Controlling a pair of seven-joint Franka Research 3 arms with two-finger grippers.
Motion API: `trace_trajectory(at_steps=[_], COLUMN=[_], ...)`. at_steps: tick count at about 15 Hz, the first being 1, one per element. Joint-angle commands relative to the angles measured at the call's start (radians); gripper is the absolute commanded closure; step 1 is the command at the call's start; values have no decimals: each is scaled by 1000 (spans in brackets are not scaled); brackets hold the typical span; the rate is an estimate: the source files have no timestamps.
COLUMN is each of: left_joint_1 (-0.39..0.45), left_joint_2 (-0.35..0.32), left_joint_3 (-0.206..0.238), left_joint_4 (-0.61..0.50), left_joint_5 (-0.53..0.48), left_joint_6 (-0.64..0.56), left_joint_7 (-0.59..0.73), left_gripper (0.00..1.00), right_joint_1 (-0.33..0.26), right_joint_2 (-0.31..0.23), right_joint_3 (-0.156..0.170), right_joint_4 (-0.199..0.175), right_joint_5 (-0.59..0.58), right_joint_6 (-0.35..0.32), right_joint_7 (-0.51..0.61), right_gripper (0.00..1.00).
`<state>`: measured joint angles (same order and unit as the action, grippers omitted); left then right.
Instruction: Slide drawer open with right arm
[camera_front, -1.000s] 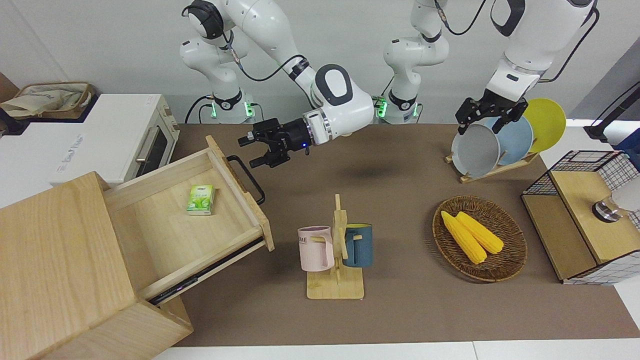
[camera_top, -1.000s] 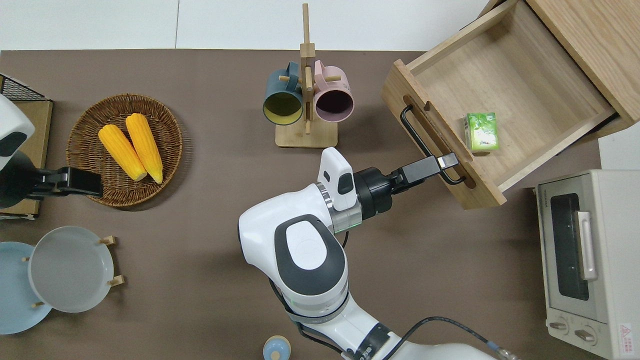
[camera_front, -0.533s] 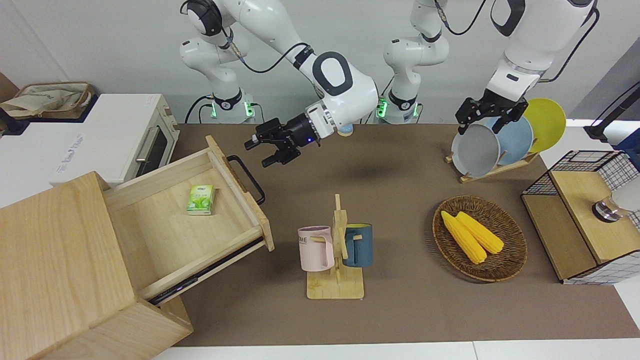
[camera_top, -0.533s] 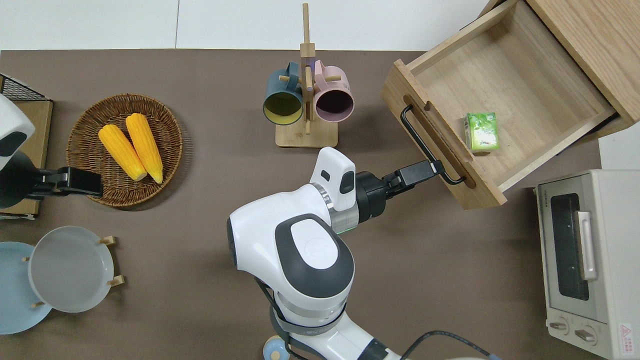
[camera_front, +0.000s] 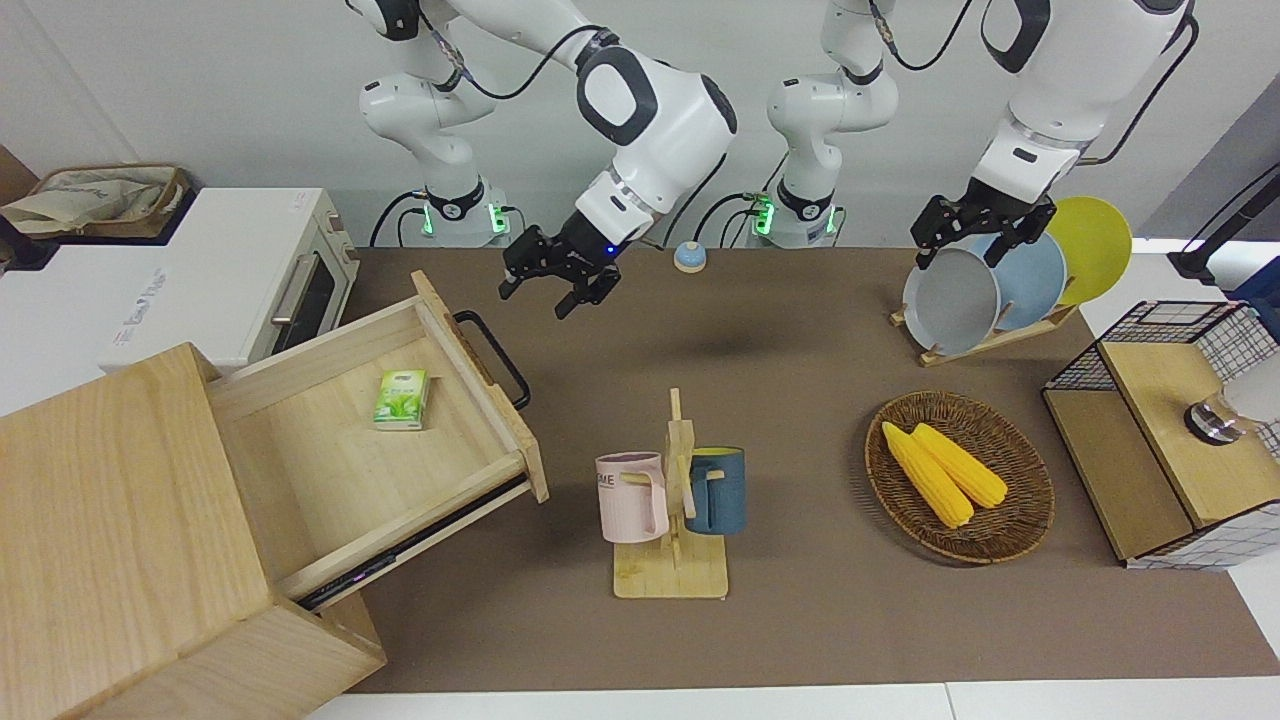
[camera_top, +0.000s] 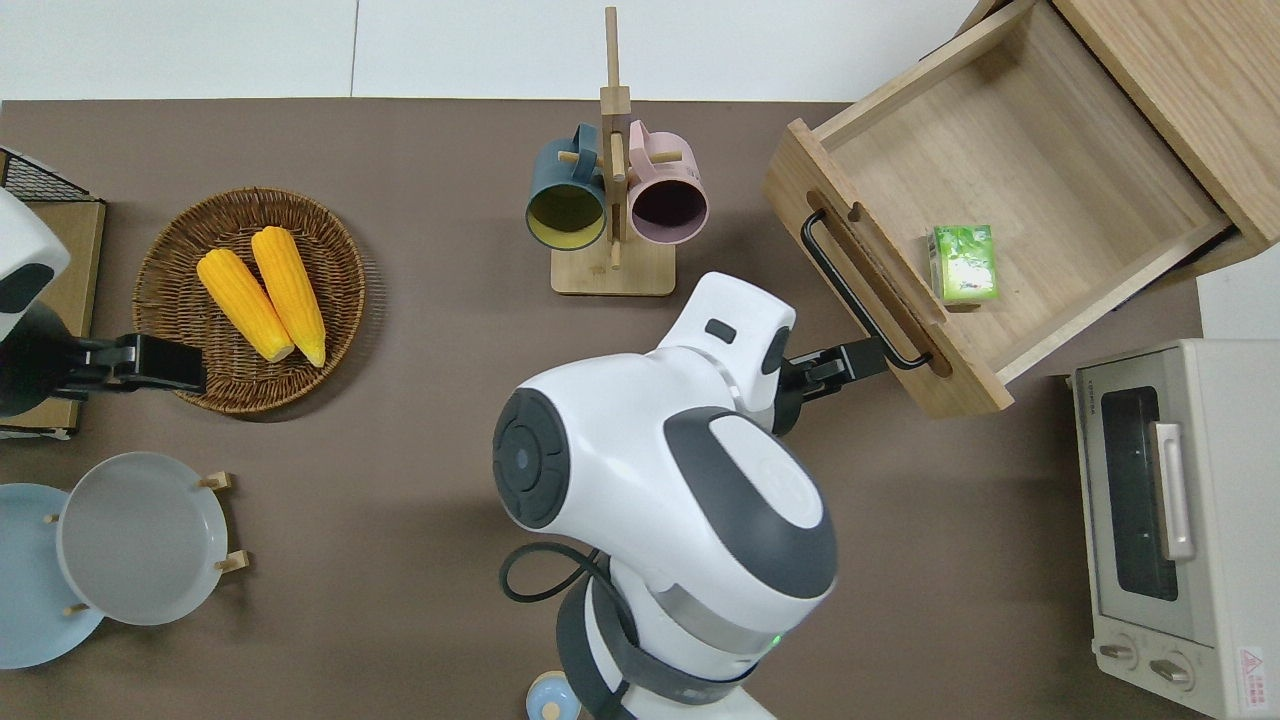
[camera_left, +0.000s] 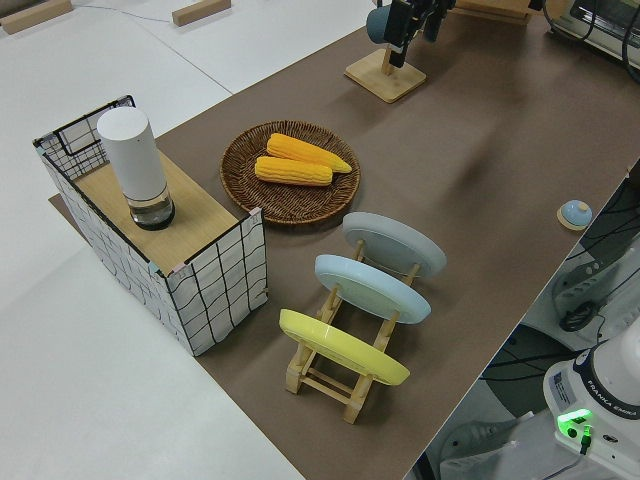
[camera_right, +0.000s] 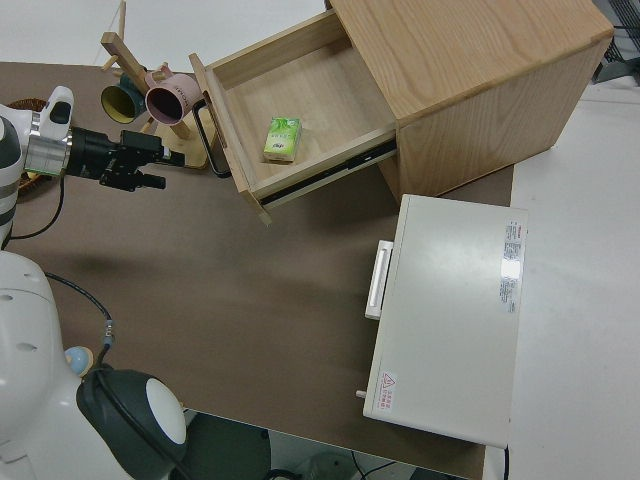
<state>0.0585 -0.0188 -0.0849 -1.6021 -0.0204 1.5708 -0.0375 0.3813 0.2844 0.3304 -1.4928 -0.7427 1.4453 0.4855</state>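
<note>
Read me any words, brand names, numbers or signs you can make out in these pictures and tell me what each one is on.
"FRANKA EMIKA": on the robot base, left side view.
"TOSHIBA": on the toaster oven front, small and only roughly legible.
Letters ending in "ME": on the pink mug, partly hidden.
Red warning triangle: on the toaster oven, its text too small to read.
Green carton in the drawer: print too small to read.
</note>
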Motion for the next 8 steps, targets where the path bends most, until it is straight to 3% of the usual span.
trace_trajectory(at_steps=[1,4,8], left_joint_1=[-5,-5,-5], left_joint_2=[-7,-9,-9], left_joint_3=[4,2,4], left_joint_4=[1,1,1], left_joint_5=[13,13,13], left_joint_6=[-5,-5,-5], left_joint_7=[7,7,5], left_gripper=[5,5,5], right_joint_1=[-67,-128,-241], right_joint_2=[-79,-129,-218], right_joint_3=[-2,2,1], right_joint_4=[-20,-49,-89], right_joint_5=[184,276,478], right_joint_6=[78,127,172], right_joint_7=[-73,-91,-275], right_gripper=[13,13,13])
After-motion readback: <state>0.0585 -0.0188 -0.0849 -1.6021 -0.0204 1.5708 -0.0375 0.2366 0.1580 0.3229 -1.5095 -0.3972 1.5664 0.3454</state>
